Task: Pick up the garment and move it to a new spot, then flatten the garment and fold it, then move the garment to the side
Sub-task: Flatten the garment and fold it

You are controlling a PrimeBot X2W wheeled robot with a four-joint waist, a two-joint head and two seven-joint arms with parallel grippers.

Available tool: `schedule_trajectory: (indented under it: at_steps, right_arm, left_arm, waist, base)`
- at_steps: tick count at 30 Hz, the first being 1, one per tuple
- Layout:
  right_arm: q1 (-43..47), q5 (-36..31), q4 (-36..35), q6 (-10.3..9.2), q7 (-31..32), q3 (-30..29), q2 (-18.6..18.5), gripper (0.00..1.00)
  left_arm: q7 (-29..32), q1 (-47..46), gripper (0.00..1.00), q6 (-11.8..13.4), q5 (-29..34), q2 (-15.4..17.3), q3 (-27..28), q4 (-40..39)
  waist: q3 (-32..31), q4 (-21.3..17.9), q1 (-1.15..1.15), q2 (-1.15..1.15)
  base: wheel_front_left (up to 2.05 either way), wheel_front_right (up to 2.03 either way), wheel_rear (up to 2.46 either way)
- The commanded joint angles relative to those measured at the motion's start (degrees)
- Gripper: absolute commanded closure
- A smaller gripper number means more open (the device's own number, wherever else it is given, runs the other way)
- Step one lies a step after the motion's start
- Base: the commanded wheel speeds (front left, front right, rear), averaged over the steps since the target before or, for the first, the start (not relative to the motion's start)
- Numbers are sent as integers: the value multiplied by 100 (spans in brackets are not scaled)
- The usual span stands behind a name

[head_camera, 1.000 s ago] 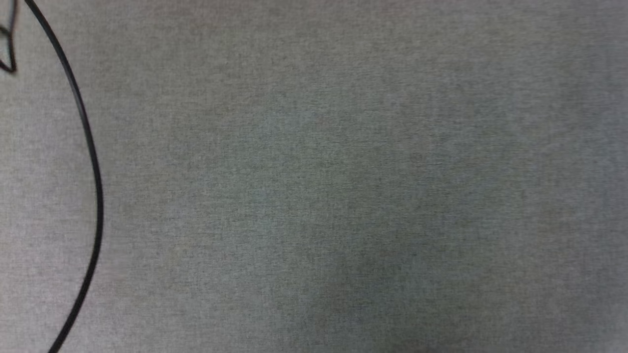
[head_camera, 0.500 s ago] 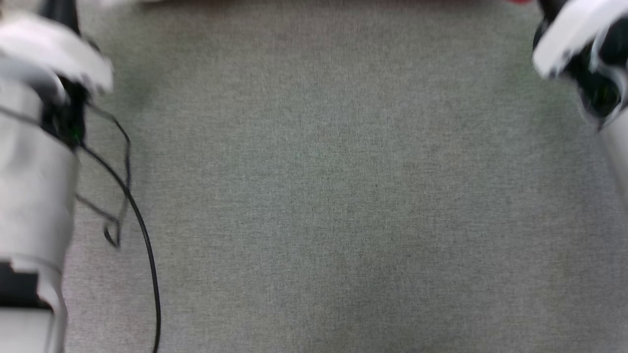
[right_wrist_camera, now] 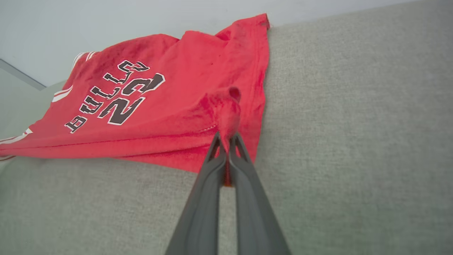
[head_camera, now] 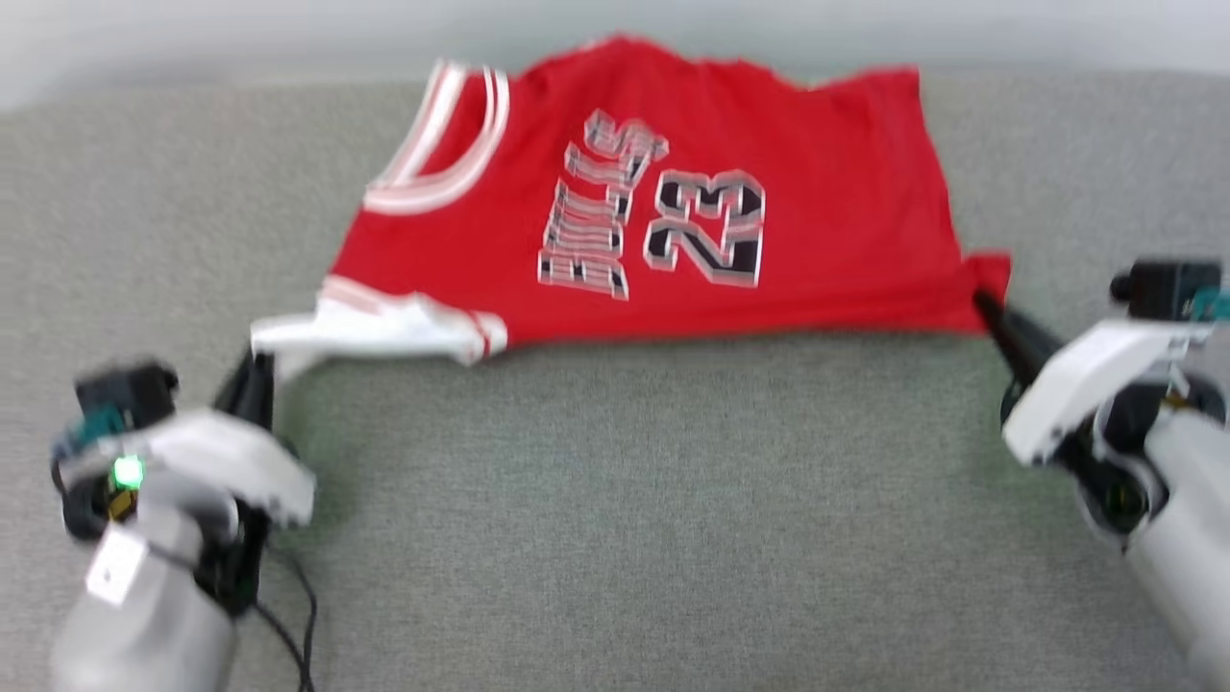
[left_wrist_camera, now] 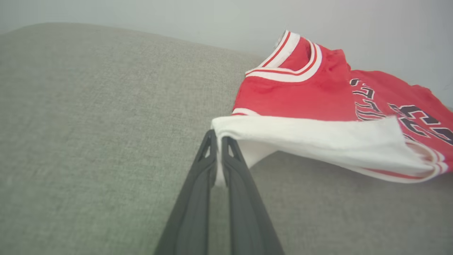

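Observation:
The garment (head_camera: 673, 221) is a red jersey with black letters and "23", lying spread at the far side of the grey surface with its neck to the left. My left gripper (head_camera: 258, 370) is shut on its white sleeve (left_wrist_camera: 304, 136), pinched at the tips (left_wrist_camera: 219, 141). My right gripper (head_camera: 990, 312) is shut on the red hem corner (right_wrist_camera: 228, 106), which bunches between the fingers (right_wrist_camera: 226, 141). The near edge of the garment (right_wrist_camera: 141, 106) is lifted slightly between both grippers.
The grey fabric surface (head_camera: 625, 509) stretches wide in front of the garment. Its far edge (head_camera: 192, 77) meets a pale wall right behind the jersey. A black cable (head_camera: 298, 615) hangs by my left forearm.
The head camera has tilted up, bringing the garment and both grippers into the picture. Before, it showed grey fabric, a cable and blurred arms.

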Motion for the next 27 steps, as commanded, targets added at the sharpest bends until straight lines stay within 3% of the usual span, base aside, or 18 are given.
schedule_trajectory:
  at_steps: [1, 15, 27]
  right_arm:
    - [254, 37, -10, -18, -37, 8, -167, 100]
    - [2434, 188, -822, -23, 28, -64, -385, 100]
    - [4252, -121, -1684, -24, 140, -1058, -323, 100]
  left_arm:
    - [-40, 336, 100, 140, -33, 125, 98, -76]
    - [722, 3357, 100, 1133, -469, 278, 245, -2366]
    - [1208, 5029, 100, 1880, -770, 497, 491, -4102]
  waist:
    - [-364, 21, 2, 0]
    - [-1374, 62, 2, 0]
    - [-1613, 268, 2, 0]
  base:
    - [0, 0, 0]
    - [0, 0, 0]
    - [0, 0, 0]
